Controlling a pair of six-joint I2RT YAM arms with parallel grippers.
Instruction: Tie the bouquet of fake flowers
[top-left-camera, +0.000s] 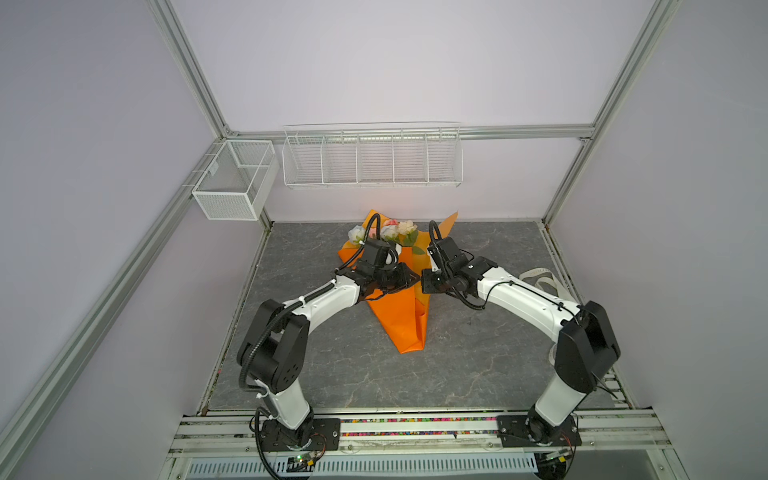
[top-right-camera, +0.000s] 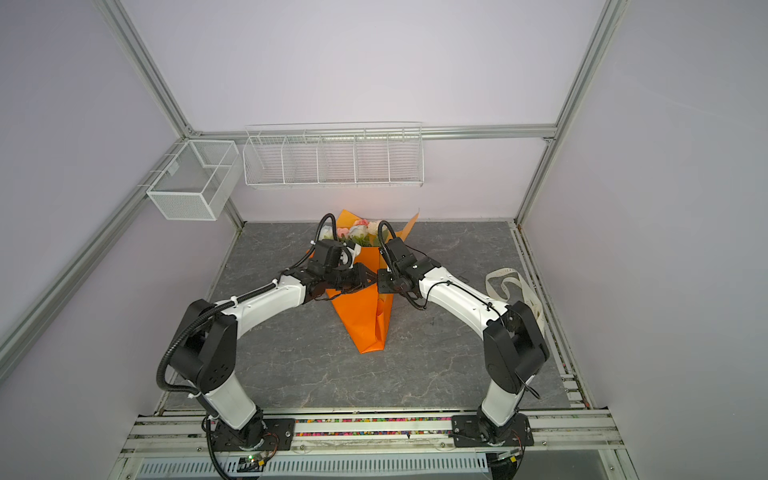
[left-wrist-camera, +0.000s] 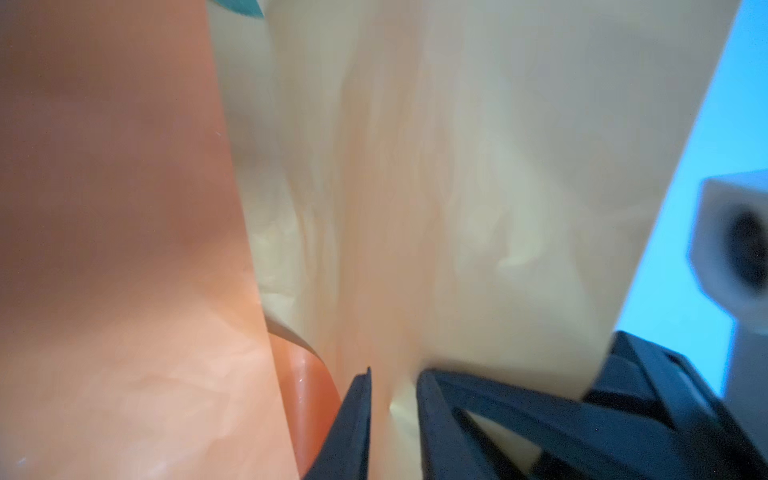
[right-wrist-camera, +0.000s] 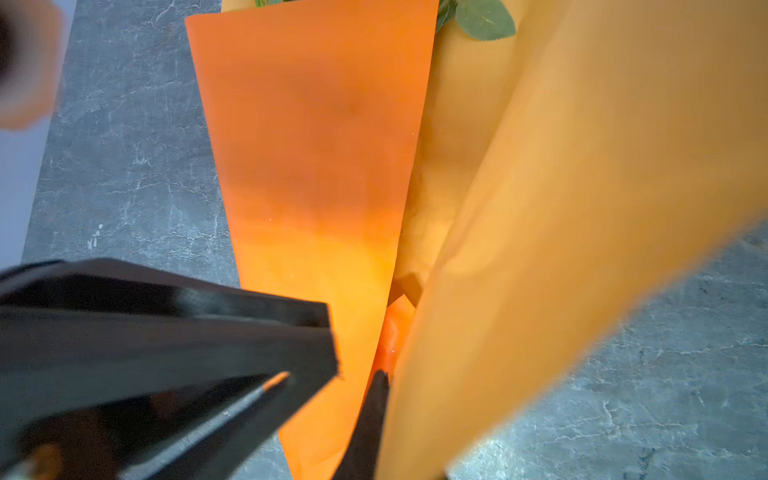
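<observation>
Both tools meet mid-frame over the orange paper. Right tool is clamped onto the paper. Left tool is empty over it, barely parted

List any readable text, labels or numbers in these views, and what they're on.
None can be read.
The ribbon on the table, by the right arm: any print on it is too small to read.
The orange wrapping paper is plain.
The wire baskets carry no label.

Both arms reach inward, grippers nearly meeting at the paper

Left gripper has its jaws slightly parted and empty over the paper; right gripper is clamped on a paper fold; both elbows are raised.
</observation>
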